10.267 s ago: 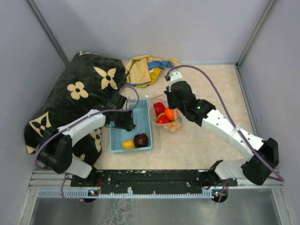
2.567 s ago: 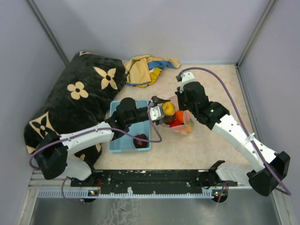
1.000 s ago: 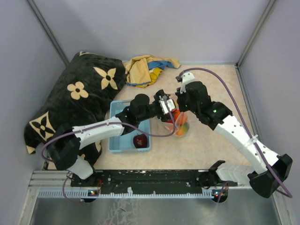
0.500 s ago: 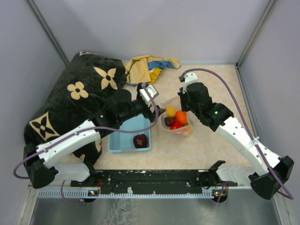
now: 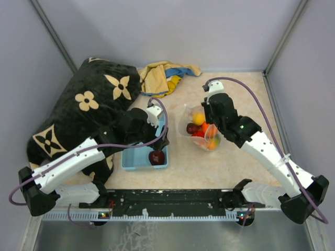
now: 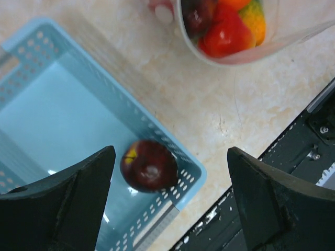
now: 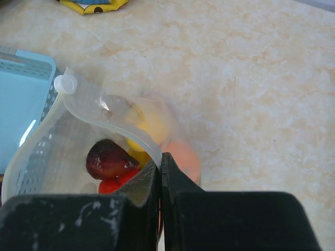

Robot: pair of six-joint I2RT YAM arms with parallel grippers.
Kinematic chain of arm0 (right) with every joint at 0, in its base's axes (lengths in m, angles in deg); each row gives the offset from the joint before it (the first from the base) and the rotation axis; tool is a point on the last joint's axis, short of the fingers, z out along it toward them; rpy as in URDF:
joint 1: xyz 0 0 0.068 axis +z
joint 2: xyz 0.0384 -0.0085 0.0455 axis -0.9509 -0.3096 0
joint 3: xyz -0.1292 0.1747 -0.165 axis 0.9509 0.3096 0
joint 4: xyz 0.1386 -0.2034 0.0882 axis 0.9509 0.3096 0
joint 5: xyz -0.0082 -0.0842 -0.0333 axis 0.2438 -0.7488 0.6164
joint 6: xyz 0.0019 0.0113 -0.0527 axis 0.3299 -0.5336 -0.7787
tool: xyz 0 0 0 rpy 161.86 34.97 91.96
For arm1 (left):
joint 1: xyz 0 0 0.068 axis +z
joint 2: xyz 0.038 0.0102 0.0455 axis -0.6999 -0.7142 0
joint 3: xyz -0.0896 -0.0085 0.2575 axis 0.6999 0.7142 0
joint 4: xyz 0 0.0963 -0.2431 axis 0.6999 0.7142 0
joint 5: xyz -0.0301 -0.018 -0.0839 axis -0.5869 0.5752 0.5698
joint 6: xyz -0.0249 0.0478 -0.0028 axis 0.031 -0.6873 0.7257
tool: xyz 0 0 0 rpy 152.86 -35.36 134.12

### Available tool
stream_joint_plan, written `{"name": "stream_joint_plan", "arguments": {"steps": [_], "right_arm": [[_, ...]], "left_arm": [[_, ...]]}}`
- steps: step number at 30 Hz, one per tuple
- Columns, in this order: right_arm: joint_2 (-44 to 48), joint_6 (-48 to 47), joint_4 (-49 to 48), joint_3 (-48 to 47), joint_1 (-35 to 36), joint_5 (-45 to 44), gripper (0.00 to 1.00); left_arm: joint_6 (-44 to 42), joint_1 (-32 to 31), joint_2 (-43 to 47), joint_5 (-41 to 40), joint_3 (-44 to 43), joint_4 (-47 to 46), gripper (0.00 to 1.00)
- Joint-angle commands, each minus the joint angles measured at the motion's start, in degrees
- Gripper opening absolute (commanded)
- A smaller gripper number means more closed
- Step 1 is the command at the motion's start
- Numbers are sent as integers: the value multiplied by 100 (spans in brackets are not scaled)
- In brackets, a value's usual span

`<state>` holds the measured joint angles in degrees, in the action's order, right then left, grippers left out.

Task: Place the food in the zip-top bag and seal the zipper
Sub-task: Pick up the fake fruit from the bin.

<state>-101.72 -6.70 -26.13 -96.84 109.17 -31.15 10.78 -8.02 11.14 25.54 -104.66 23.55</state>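
Left wrist: L gripper spread above basket w/ 1 maroon fruit.

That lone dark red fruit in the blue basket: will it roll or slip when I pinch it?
Likely to roll: the maroon fruit is round and sits loose near the basket corner. Its glossy skin may slip. The corner walls should stop it.

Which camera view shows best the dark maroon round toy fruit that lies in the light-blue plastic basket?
The left wrist view: the dark maroon round toy fruit is large, whole and unobstructed in a corner of the light-blue plastic basket. The top external view shows it only small. The right wrist view does not show it.
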Motion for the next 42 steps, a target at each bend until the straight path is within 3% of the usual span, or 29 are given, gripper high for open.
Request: {"name": "stream_joint_plan", "arguments": {"steps": [1, 13, 23, 42], "right_arm": [[254, -110, -411, -6, -18, -219, 0], [357, -97, -454, 148, -14, -244, 0], [424, -79, -493, 245, -20, -217, 0], [524, -46, -548, 401, -17, -231, 0]], "left_arm": [[874, 175, 19, 19, 181, 920, 93], [2133, 885, -731, 285, 414, 1755, 94], [2945, 894, -1262, 1022, 1002, 768, 94], [2723, 894, -2181, 856, 1150, 258, 86]]}}
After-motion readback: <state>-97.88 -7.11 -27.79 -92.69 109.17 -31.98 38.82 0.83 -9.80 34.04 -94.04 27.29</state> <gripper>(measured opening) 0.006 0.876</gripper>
